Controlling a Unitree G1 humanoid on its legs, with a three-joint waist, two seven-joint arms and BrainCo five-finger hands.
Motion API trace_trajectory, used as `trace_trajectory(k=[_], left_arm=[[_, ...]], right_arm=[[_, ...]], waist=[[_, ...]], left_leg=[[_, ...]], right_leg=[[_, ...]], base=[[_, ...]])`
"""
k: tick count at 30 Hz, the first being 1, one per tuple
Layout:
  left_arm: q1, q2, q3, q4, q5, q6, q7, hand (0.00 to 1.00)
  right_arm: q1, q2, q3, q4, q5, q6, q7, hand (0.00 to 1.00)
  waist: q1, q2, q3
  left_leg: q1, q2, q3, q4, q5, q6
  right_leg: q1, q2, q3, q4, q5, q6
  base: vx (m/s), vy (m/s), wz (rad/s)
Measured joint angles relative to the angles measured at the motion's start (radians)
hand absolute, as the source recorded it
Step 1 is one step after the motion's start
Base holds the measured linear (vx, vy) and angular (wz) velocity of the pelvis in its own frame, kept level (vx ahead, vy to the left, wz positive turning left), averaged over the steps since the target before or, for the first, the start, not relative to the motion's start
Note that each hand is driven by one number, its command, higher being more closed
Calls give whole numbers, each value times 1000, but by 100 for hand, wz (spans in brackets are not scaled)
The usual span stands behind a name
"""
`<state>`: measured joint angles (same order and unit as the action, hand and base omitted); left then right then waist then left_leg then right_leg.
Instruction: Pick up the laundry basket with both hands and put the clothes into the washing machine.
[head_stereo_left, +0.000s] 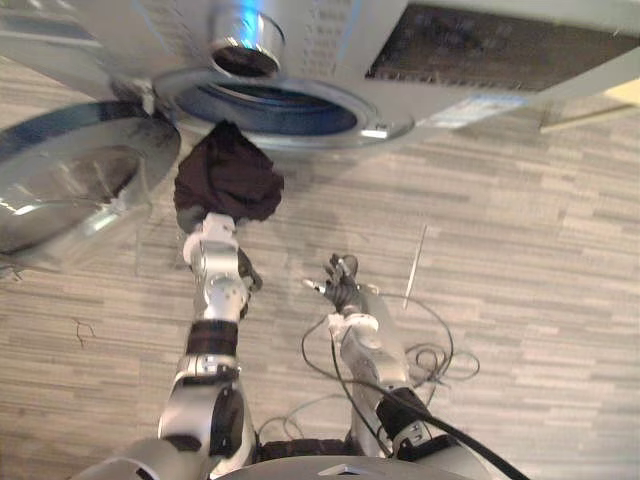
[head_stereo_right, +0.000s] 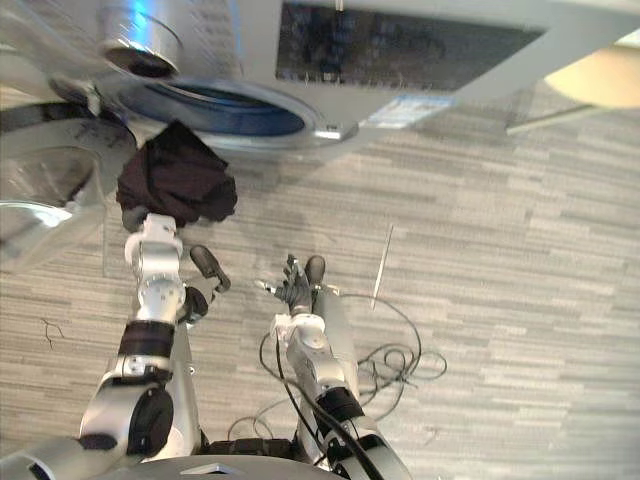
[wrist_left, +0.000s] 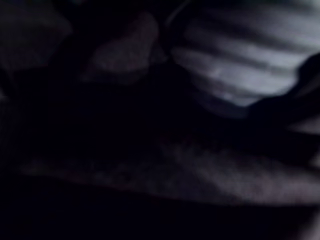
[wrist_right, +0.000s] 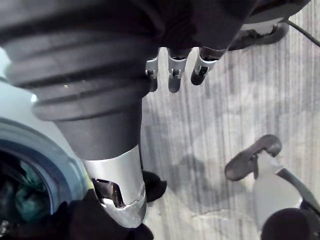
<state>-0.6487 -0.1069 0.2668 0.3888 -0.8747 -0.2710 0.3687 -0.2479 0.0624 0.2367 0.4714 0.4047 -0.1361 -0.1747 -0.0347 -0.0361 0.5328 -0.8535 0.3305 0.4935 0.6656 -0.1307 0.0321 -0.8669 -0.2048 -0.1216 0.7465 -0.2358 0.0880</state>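
Below the washing machine (head_stereo_left: 330, 40), whose round door (head_stereo_left: 70, 180) stands swung open on the robot's left, a bunched dark garment (head_stereo_left: 228, 178) hangs at the end of the raised left arm, just in front of the drum opening (head_stereo_left: 270, 105) and not inside it. Left hand (head_stereo_right: 135, 217) is covered by the garment, which it grips. Right hand (head_stereo_right: 293, 288), lower and nearer the robot, hovers over the wood-grain floor (head_stereo_left: 520, 250), fingers (wrist_right: 174, 75) relaxed, holding nothing.
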Motion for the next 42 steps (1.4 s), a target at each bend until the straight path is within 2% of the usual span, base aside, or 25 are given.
trace_trajectory(k=[4, 8, 15, 17, 21, 22, 25, 27, 28, 30, 33, 36, 39, 40, 41, 42], left_arm=[[-132, 53, 46, 19, -57, -30, 26, 100], [-245, 113, 48, 20, -106, -62, 42, 100], [-441, 215, 44, 28, -172, -67, 50, 100], [-537, 250, 31, 28, -207, -77, 76, 100], [-714, 336, -175, 4, -323, -90, 86, 100], [-725, 337, -194, 1, -347, -92, 86, 100], [-713, 377, -323, -48, -448, -131, 86, 100], [-696, 390, -360, -74, -492, -154, 86, 100], [-664, 389, -389, -130, -517, -187, 86, 100], [-623, 370, -401, -196, -518, -199, 86, 100], [-598, 319, -374, -248, -515, -241, 86, 100], [-625, 337, -299, -247, -439, -248, 115, 100], [-657, 416, -220, -190, -325, -215, 126, 100], [-671, 459, -214, -158, -268, -186, 123, 100], [-680, 470, -218, -140, -249, -172, 122, 100], [-704, 488, -228, -99, -206, -138, 123, 100]], right_arm=[[11, -6, -3, -88, 73, -57, 20, 0], [51, -15, -15, -159, 164, -95, 35, 0], [90, -15, -15, -227, 258, -112, 62, 0], [90, -23, -14, -230, 258, -115, 64, 0], [95, -24, -37, -248, 267, -114, 66, 0], [102, -24, -44, -257, 268, -111, 67, 0], [134, -37, -59, -299, 271, -95, 82, 0], [144, -48, -61, -312, 271, -92, 90, 0], [158, -56, -62, -338, 269, -83, 97, 0], [177, -71, -59, -351, 269, -82, 103, 0], [206, -81, -51, -380, 269, -84, 107, 0], [206, -104, -35, -392, 273, -102, 110, 0], [208, -128, -37, -398, 279, -114, 116, 0], [211, -143, -47, -393, 298, -124, 124, 0], [211, -149, -53, -390, 299, -125, 125, 0], [211, -151, -61, -379, 300, -128, 130, 0]], waist=[[-32, -4, 10], [-35, -5, 11], [-49, -17, 18], [-56, -17, 19], [-58, -17, 19], [-57, -17, 19], [-50, -16, 19], [-52, -16, 19], [-52, -16, 19], [-51, -16, 19], [-58, -16, 19], [-71, -17, 19], [-79, -18, 20], [-73, -18, 20], [-72, -18, 20], [-69, -18, 20]], left_leg=[[-88, 21, -12, 48, 0, 7], [-157, 36, -14, 73, 1, 17], [-251, 61, -15, 85, 13, 27], [-273, 64, -15, 81, 24, 37], [-298, 57, -22, 36, 63, 37], [-298, 50, -23, 25, 72, 37], [-296, 30, -23, -30, 112, 33], [-294, 25, -23, -43, 120, 31], [-289, 24, -18, -50, 122, 30], [-277, 23, -2, -58, 123, 30], [-260, 43, 35, -59, 122, 29], [-261, 81, 79, -60, 117, 24], [-262, 111, 110, -62, 115, 19], [-265, 118, 113, -69, 121, 16], [-265, 118, 114, -74, 127, 17], [-265, 122, 119, -83, 134, 12]], right_leg=[[-89, 3, 0, 52, 0, -1], [-159, 5, 1, 75, -4, -6], [-246, 21, -2, 71, 25, -17], [-263, 27, -4, 62, 38, -18], [-270, 28, -37, 28, 59, -24], [-270, 25, -40, 24, 60, -24], [-270, 15, -65, 7, 64, -30], [-270, 13, -69, 4, 64, -31], [-272, 12, -68, 3, 64, -31], [-272, 12, -59, 0, 65, -33], [-274, 31, -38, -20, 78, -40], [-295, 71, -8, -62, 109, -45], [-313, 98, 6, -91, 133, -52], [-318, 105, 4, -94, 140, -59], [-318, 105, 1, -94, 142, -61], [-318, 105, -6, -96, 144, -65]], base=[[-26, -26, -2], [-37, -41, -1], [-3, -15, -5], [26, 8, -7], [38, 7, 8], [53, -2, 29], [43, -25, 24], [30, -43, 10], [24, -31, 2], [17, -28, -6], [-5, -29, -27], [-21, -16, -48], [-37, -19, -40], [-29, -17, -13], [-46, -30, 6], [-40, -28, 18]])
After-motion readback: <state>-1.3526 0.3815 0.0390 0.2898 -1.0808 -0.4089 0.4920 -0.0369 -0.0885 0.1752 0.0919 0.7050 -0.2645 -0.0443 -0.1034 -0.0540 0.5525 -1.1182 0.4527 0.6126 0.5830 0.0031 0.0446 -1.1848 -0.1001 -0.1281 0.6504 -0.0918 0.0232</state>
